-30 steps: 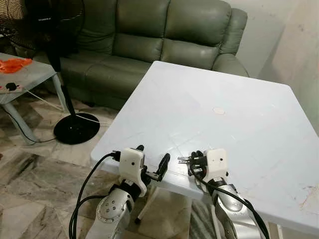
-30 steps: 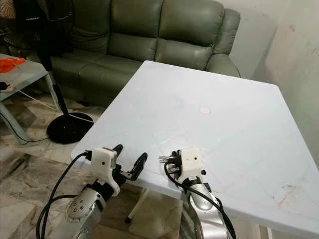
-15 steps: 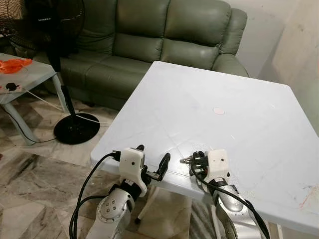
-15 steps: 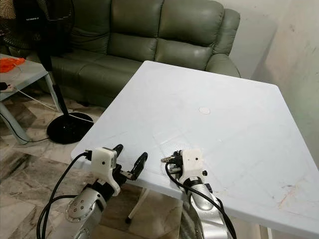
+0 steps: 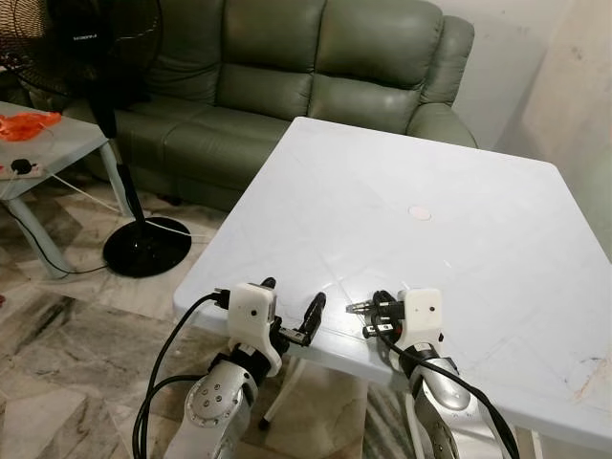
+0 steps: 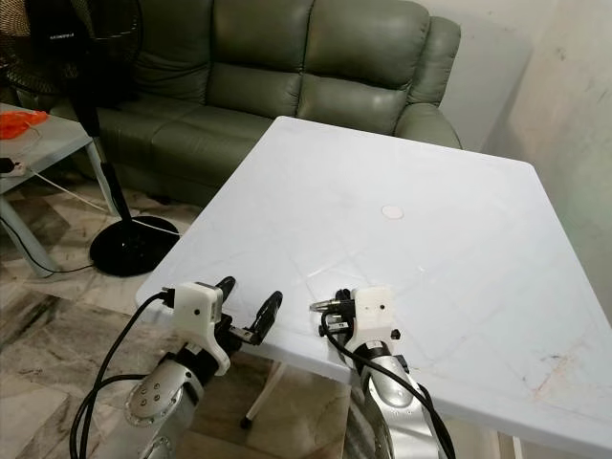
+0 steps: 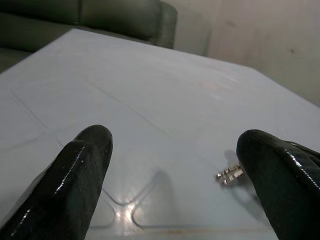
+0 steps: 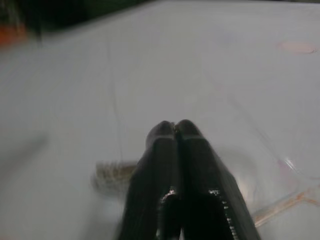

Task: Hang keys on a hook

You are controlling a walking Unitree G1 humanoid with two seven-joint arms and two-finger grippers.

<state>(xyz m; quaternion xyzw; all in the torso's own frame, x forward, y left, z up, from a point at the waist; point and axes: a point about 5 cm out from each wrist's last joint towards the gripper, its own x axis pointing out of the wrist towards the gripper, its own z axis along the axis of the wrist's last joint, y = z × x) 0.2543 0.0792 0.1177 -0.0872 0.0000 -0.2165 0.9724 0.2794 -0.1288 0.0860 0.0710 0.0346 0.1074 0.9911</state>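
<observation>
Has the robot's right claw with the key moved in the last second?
Yes. The right gripper holding the keys has slid slightly rightward along the white table's near edge.

This was a home living room: a green leather sofa [image 5: 306, 76] stood against the wall, a black pedestal fan [image 5: 105, 105] on the marble-tiled floor [image 5: 67, 325], with a white plastic table [image 5: 459, 191] and a side table [image 5: 48, 148] nearby.
</observation>
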